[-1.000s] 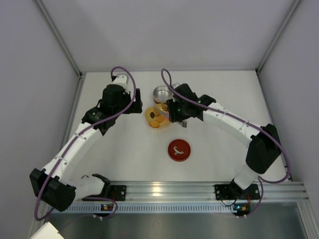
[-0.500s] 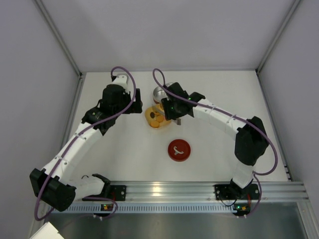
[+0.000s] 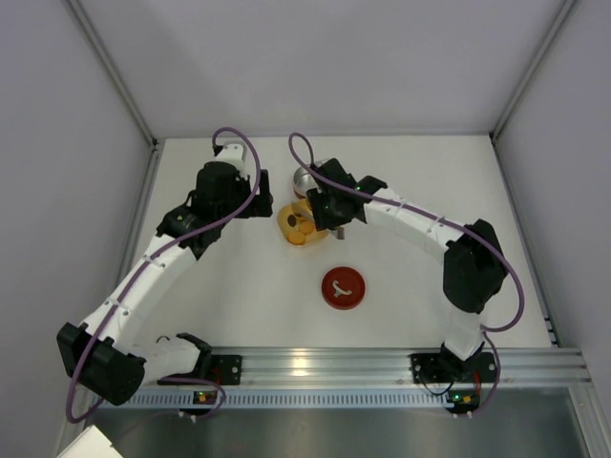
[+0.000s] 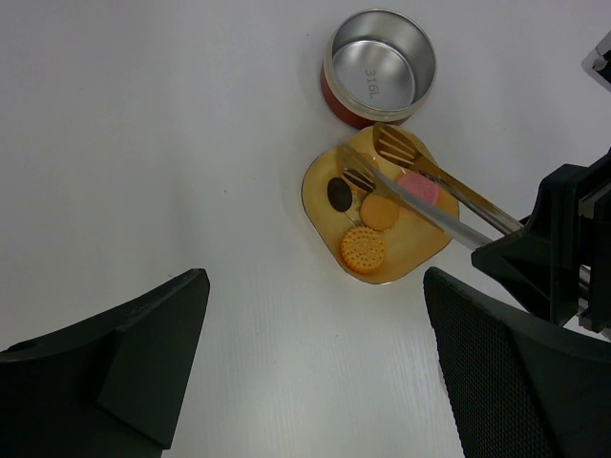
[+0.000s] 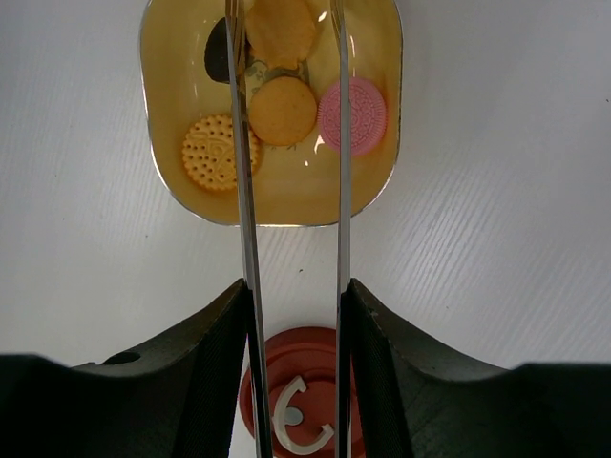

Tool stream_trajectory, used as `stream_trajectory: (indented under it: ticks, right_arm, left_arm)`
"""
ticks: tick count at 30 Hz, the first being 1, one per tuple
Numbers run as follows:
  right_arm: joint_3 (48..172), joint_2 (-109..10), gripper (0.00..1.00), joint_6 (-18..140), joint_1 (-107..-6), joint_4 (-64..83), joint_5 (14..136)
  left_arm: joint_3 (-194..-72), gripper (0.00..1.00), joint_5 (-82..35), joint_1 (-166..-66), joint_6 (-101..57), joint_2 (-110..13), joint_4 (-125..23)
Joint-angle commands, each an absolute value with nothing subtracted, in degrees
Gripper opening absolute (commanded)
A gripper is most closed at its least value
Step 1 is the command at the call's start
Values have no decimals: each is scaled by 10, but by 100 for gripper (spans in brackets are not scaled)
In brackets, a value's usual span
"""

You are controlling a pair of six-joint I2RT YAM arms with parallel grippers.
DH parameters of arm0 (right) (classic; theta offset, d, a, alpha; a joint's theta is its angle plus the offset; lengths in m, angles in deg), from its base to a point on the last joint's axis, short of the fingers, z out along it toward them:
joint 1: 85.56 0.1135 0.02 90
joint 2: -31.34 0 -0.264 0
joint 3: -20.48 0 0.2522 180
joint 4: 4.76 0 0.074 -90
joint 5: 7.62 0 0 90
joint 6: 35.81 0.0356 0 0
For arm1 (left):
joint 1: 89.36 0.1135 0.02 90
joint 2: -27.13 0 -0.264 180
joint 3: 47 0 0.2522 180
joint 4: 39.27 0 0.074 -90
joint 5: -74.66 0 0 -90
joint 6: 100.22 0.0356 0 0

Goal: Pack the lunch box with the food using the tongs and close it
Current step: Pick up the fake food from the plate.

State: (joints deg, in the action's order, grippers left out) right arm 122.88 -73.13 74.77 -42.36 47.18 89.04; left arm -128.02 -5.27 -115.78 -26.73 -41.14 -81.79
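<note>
The lunch box (image 4: 382, 67) is a round tin, silver inside and red outside, standing empty just beyond a yellow dish (image 4: 325, 205). In the dish lies the food: a dotted orange biscuit (image 5: 210, 153), two plain orange ones (image 5: 283, 111), a pink one (image 5: 352, 115) and a dark one (image 5: 218, 50). My right gripper (image 5: 291, 296) is shut on the tongs (image 5: 341, 191), whose two arms reach over the dish on either side of the plain orange biscuits. The red lid (image 3: 344, 288) lies flat nearer the bases. My left gripper (image 4: 315, 363) hangs open and empty left of the dish.
White walls close off the table at the back and on both sides. The left arm (image 3: 143, 277) slants across the left half, and the right arm (image 3: 430, 234) arches over the right half. An aluminium rail (image 3: 315, 363) runs along the near edge.
The right arm has swung left, carrying the tongs further over the yellow dish. The left arm, the tin and the lid have not moved.
</note>
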Motion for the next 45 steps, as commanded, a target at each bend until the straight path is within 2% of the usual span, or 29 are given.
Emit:
stream_trajectory:
  ticks: [1, 14, 24, 34, 45]
  right_arm:
    - [1256, -737, 43, 745, -408, 478, 906]
    - [1256, -753, 42, 746, -396, 476, 891]
    - [1261, -741, 22, 745, -396, 483, 902]
    - [1285, -702, 24, 735, -397, 511, 935]
    - [1365, -710, 25, 719, -427, 535, 931]
  left_arm:
    - [-1277, 99, -51, -1158, -262, -401, -818]
    - [-1277, 99, -53, -1157, -264, -403, -817]
    - [-1276, 99, -54, -1157, -263, -404, -817]
    - [-1277, 99, -54, -1157, -264, -405, -817]
    - [-1276, 99, -55, -1158, -265, -409, -817]
